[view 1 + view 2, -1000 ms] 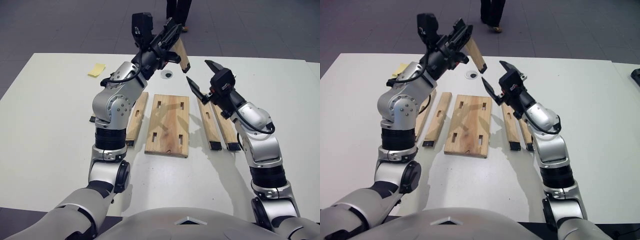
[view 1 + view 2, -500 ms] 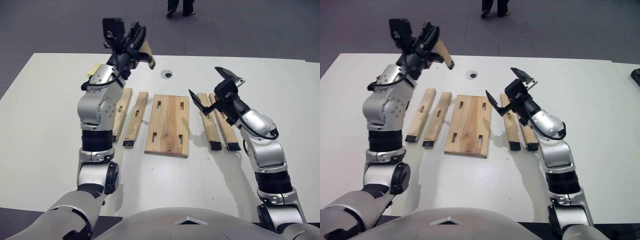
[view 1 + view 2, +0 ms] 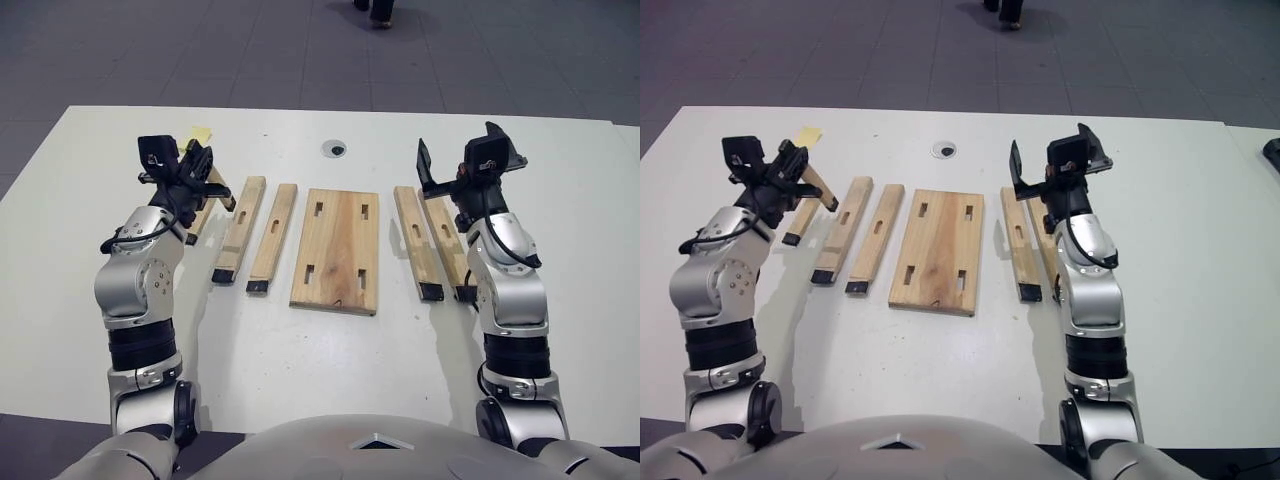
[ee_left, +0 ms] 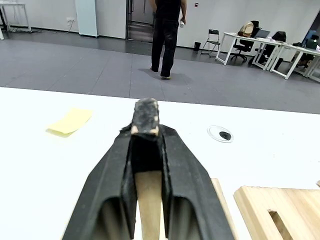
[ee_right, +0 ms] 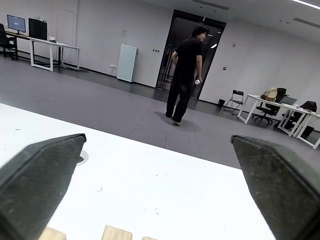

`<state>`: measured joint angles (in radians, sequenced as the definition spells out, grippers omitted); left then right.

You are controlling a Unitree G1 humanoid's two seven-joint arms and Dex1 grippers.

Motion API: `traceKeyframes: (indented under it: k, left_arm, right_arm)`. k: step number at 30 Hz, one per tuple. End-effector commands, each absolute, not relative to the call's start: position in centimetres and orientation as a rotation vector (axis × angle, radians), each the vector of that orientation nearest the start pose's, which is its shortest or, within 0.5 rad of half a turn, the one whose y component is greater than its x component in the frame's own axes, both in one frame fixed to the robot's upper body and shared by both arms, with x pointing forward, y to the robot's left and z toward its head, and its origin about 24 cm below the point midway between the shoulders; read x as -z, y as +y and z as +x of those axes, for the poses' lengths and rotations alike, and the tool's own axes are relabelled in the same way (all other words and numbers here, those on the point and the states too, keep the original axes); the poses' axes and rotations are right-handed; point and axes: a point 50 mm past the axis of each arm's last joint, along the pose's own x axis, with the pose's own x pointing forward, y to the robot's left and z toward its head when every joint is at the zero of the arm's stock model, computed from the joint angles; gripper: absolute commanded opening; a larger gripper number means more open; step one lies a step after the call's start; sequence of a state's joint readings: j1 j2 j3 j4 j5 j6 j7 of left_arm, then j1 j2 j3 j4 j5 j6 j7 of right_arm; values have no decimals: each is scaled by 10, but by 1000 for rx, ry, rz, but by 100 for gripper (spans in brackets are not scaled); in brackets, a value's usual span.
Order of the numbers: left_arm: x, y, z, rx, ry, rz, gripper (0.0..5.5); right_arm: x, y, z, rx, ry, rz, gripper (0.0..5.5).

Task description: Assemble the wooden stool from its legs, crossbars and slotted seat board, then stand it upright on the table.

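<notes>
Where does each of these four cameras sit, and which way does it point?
Left eye view: on the head, looking forward and down at the table and seat board; both arms show.
Right eye view: beside it, same scene, same arms.
Left wrist view: on the left wrist, looking along the left hand, shut on a wooden piece, across the table.
Right wrist view: on the right wrist, looking between the fingers of the open right hand, towards the room.
Shared: eyes and left wrist both catch the yellow note.
</notes>
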<state>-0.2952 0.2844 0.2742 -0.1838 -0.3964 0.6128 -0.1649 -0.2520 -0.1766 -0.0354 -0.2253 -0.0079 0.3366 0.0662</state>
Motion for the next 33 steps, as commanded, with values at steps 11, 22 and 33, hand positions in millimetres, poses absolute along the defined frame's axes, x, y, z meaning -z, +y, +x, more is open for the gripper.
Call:
traceKeyframes:
  k: [11,22,33]
  left_arm:
    - [-112,204,299,130,91,-187,42]
    - [-109,206,292,130,111,-173,42]
    - [-113,211,289,111,91,-214,42]
  right_arm:
    - [-134,-152,293,-84,-130,-129,540]
    - [-133,-150,291,-85,-123,-119,540]
    - [-132,-151,288,-82,-113,-117,540]
